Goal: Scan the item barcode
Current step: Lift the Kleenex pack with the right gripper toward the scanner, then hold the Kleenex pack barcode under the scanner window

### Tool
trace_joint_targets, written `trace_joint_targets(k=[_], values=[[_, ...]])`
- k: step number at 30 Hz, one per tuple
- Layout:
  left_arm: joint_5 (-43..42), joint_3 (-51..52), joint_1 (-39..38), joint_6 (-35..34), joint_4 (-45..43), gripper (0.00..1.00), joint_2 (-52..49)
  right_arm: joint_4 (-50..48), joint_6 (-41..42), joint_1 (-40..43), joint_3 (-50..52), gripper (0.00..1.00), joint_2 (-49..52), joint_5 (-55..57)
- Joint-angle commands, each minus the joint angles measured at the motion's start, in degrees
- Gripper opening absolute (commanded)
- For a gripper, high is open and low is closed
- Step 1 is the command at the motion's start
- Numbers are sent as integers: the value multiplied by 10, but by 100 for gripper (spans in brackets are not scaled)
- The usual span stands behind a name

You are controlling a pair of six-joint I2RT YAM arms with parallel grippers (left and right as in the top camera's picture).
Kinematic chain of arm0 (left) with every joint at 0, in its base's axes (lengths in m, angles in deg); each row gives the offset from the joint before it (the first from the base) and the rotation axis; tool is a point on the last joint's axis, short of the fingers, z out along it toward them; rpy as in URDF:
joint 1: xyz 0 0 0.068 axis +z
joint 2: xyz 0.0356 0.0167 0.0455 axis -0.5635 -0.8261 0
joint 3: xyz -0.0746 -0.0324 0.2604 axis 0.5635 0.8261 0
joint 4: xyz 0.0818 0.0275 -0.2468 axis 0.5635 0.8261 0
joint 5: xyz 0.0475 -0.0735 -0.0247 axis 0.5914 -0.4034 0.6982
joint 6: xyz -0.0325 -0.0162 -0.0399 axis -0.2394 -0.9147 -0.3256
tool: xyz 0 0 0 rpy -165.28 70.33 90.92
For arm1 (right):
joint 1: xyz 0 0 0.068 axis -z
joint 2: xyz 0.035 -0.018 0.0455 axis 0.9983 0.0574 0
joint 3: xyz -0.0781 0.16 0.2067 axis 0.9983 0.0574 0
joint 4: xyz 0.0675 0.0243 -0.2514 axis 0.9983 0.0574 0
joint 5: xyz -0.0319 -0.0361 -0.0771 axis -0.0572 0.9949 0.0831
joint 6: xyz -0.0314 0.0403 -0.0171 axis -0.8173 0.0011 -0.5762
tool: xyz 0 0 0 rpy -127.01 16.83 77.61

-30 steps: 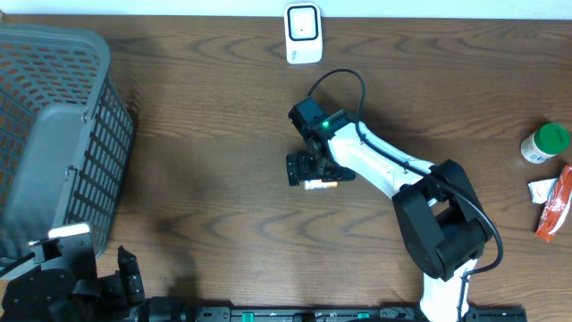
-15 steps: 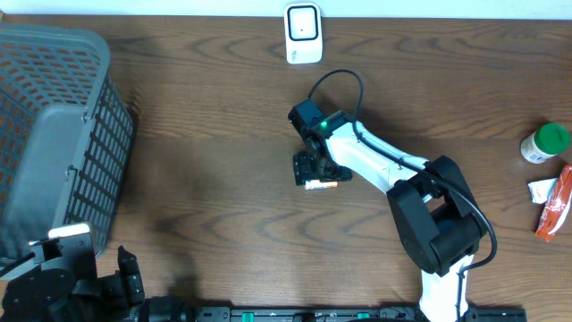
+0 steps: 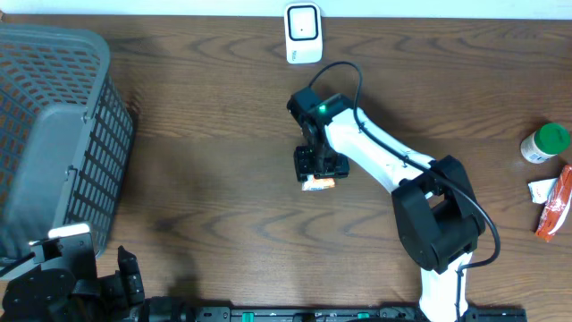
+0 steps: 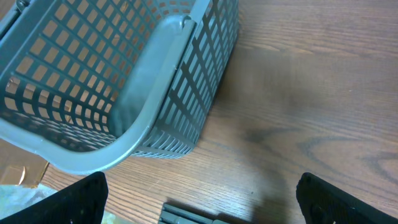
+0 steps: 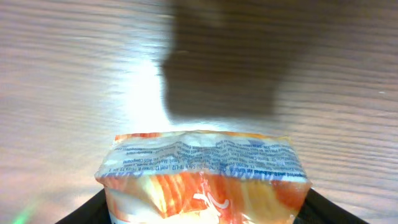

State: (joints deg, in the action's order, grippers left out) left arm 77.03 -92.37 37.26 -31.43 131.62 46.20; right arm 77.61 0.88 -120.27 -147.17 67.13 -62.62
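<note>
The item, an orange and white snack packet (image 5: 204,177) with blue small print along its top seam, fills the space between my right gripper's (image 5: 205,214) fingers and touches both. From above, the packet (image 3: 319,184) peeks out under the right gripper (image 3: 319,168) at the table's middle. A white scanner (image 3: 303,33) stands at the far edge, well beyond the gripper. No barcode shows on the packet's visible face. My left gripper (image 4: 202,208) stands wide open with nothing in it, near the front left corner (image 3: 125,275).
A grey mesh basket (image 3: 54,134) fills the left side and looms close in the left wrist view (image 4: 155,93). At the far right lie a green-lidded bottle (image 3: 545,143), a white wrapper (image 3: 540,190) and a red packet (image 3: 554,204).
The right gripper's jaws have narrowed onto the snack packet, and the wrist has turned and shifted slightly. The left arm has not moved.
</note>
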Motion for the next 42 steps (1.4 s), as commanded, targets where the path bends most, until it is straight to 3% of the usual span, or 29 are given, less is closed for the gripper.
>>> trace_joint_targets(k=[1,10,24,29,36,42], values=[[5,-3,2,-7,0,97,0,37,-54,12,-33,64,2,-85],[5,-3,2,-7,0,97,0,166,-134,67,-36,66,2,-186],[5,-3,2,-7,0,97,0,265,-199,105,-36,65,5,-290],[5,-3,2,-7,0,97,0,251,-199,106,-36,64,5,-290],[5,-3,2,-7,0,97,0,65,-153,113,-36,64,5,-290],[5,-3,2,-7,0,97,0,-209,-79,137,-36,62,5,-290]])
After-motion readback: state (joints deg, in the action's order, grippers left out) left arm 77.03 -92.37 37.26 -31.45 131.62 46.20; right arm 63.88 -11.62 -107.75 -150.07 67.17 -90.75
